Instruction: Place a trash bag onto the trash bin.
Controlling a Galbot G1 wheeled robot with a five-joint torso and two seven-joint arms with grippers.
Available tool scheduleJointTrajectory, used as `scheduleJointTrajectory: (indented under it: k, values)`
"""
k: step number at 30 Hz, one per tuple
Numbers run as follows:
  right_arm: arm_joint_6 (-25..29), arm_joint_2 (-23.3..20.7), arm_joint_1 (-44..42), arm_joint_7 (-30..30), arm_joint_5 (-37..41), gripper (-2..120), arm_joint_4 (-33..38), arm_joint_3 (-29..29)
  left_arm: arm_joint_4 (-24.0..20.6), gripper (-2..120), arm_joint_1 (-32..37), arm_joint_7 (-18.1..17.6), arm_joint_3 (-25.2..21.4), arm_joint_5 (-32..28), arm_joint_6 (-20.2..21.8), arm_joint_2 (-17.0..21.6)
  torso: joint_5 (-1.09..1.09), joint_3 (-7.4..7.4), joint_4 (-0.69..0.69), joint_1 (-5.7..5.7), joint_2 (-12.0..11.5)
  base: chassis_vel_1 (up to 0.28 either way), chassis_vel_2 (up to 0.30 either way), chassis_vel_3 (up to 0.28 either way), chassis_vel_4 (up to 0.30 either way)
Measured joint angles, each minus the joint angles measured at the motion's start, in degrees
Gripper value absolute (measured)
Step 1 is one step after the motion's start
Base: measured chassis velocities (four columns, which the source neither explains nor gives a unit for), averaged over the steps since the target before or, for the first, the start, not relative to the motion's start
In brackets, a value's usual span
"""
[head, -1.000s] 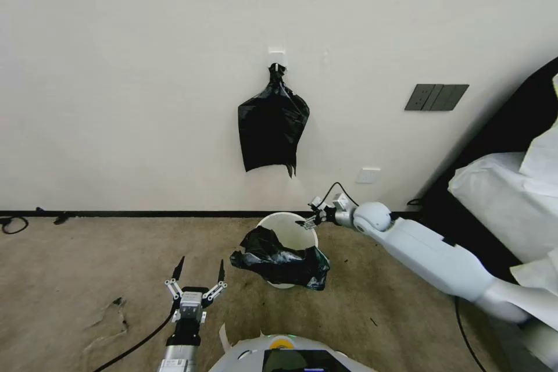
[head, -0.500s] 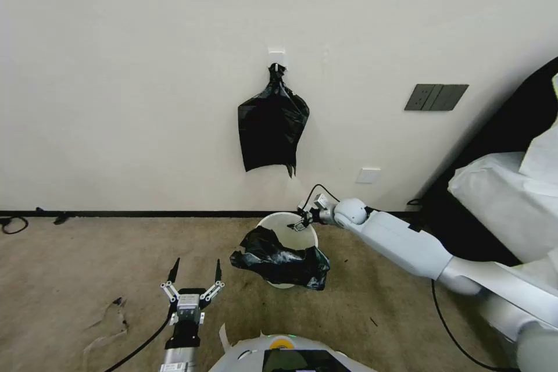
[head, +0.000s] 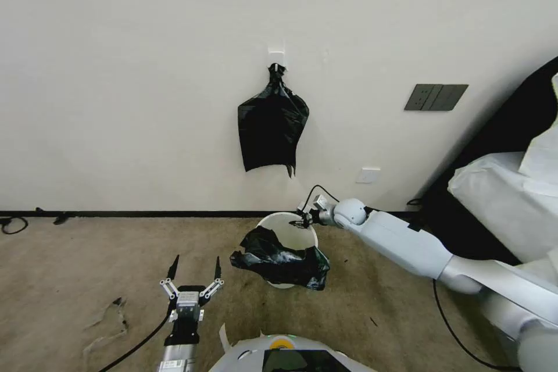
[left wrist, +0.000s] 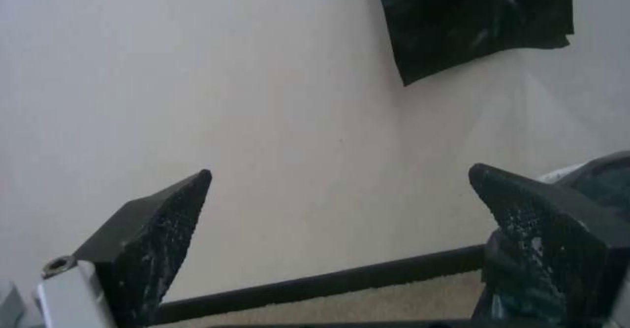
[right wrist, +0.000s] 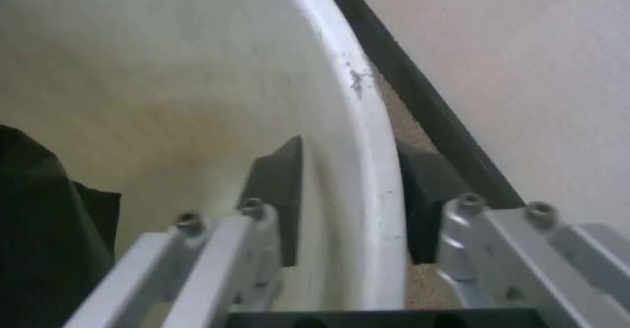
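Two grippers show over a worn tan carpet that meets a plain cream wall [head: 145,70] along a dark baseboard [head: 116,214]; going from the left, a loose cable end [head: 13,224] lies by the baseboard, then the left gripper [head: 194,267] hovers high over the carpet [head: 70,267] near the robot's base, its two black, pointed, rough-faced fingers [left wrist: 151,229] spread wide apart with nothing between them. Further along, a flat black bag bunch [head: 272,128] hangs by its knotted neck from a small white hook on the wall, long axis vertical. Below it stands the trash bin [head: 282,224], round, smooth cream-white plastic with a scuffed rim, mouth facing up. The trash bag [head: 279,261], crinkled glossy black film, is draped over the bin's near rim, its bulk sagging down the outer front and stretched sideways across the bin. At the bin's far right rim sits the right gripper [head: 300,223]; the wrist view has one black finger [right wrist: 279,195] inside the wall and the other outside, straddling the rim [right wrist: 367,170], with a slight gap visible on the inner side. Right of that come a grey switch plate [head: 436,97], a white socket [head: 368,175], and white sheets [head: 500,197] over dark furniture
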Motion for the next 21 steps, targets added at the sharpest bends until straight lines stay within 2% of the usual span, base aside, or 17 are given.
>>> scheduleJointTrajectory:
  k: [2, 6, 16, 21]
  values:
    - [0.2, 0.1, 0.0, -0.3, -0.4, 19, -0.8, -0.1, -0.3, 100, 0.0, 0.0, 0.2, 0.2, 0.0, 0.0, 0.00, 0.00, -0.01, 0.00, 0.0, 0.000, 0.000, 0.000, 0.000]
    - [0.6, 0.0, 0.0, -0.4, -0.7, 10, -1.3, -0.1, -0.2, 100, -0.1, 0.0, 0.1, 0.2, 0.0, 0.0, 0.02, 0.00, 0.00, 0.00, 0.0, 0.000, 0.000, 0.000, 0.000]
    - [0.7, -1.2, -1.3, -0.1, -0.1, 10, 0.3, 1.8, -0.1, 100, -0.5, -0.1, 0.7, 0.2, 0.0, 0.2, 0.00, 0.00, 0.00, 0.00, 0.0, 0.000, 0.000, 0.000, 0.000]
    - [-1.5, -3.7, -4.4, 4.7, 4.8, 7, 4.7, 5.7, -0.1, 100, -0.9, -0.1, 0.9, -0.2, 0.4, 0.7, 0.00, 0.00, -0.01, 0.00, 0.0, 0.000, 0.000, 0.000, 0.000]
